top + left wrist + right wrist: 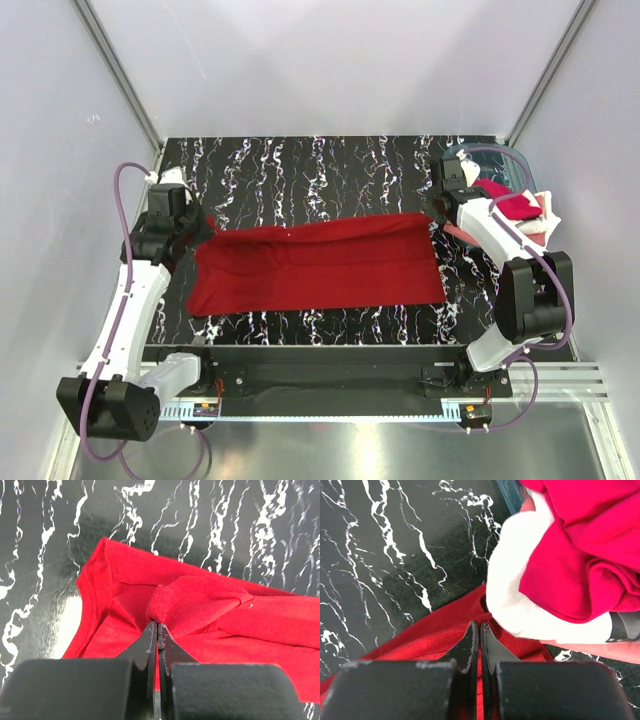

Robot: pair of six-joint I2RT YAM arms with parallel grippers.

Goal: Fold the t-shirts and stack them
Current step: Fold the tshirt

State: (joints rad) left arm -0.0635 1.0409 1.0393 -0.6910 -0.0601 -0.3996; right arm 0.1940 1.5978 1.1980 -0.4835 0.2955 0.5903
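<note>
On the black, white-veined marble-pattern tabletop, top view: a large, plain deep red t-shirt of soft cloth is stretched across the middle, its far edge held up off the table by both grippers, long side running left to right. The left gripper sits at the garment's left end and the right gripper at its right end. A teal translucent plastic bin stands at the far right corner, with a bright pinkish-red cloth shirt and a white cloth shirt heaped in it.

Left wrist view: the fingers are pressed together, clamped on a raised fold of the deep red t-shirt (near a hemmed edge).

Right wrist view: the fingers are together, pinching the deep red t-shirt's edge; red cloth shows between them. The white shirt and pinkish-red shirt bulge just above the fingertips.
</note>
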